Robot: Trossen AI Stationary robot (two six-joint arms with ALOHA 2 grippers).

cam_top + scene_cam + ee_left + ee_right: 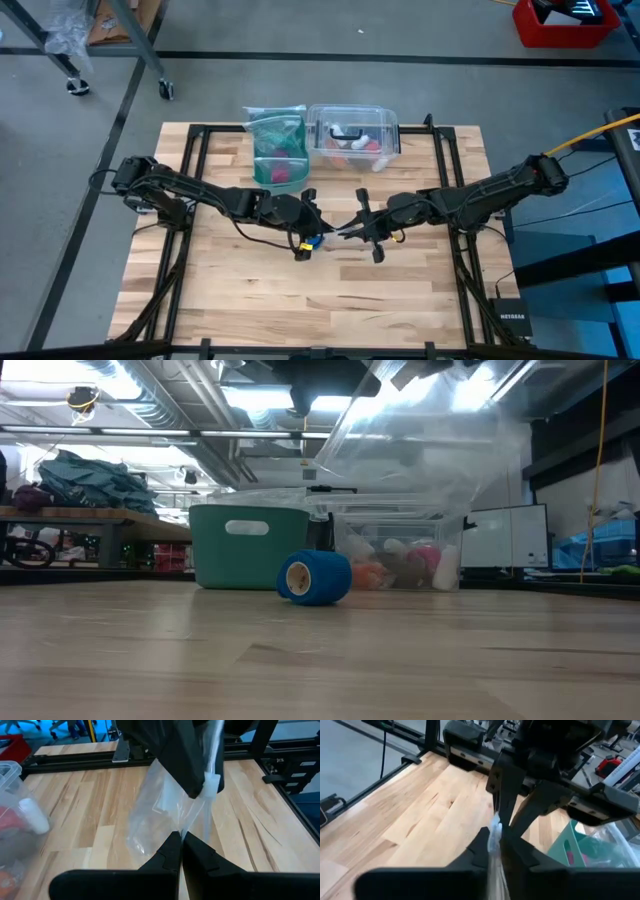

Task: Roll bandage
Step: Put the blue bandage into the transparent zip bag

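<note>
Left hand [181, 851] and right hand [493, 851] pinching clear bag [165, 815] mid-table

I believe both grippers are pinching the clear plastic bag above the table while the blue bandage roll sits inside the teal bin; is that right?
Not quite. The low view shows the blue bandage roll lying on the wooden table in front of the teal bin, not inside it. The rest holds: the left gripper and right gripper both pinch the clear plastic bag.

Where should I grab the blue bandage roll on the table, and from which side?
The bandage roll lies on its curved side, with its hollow core facing the low camera. Probably come straight down from above and pinch across the two flat ends; squeezing the curved sides could make it roll away.
</note>
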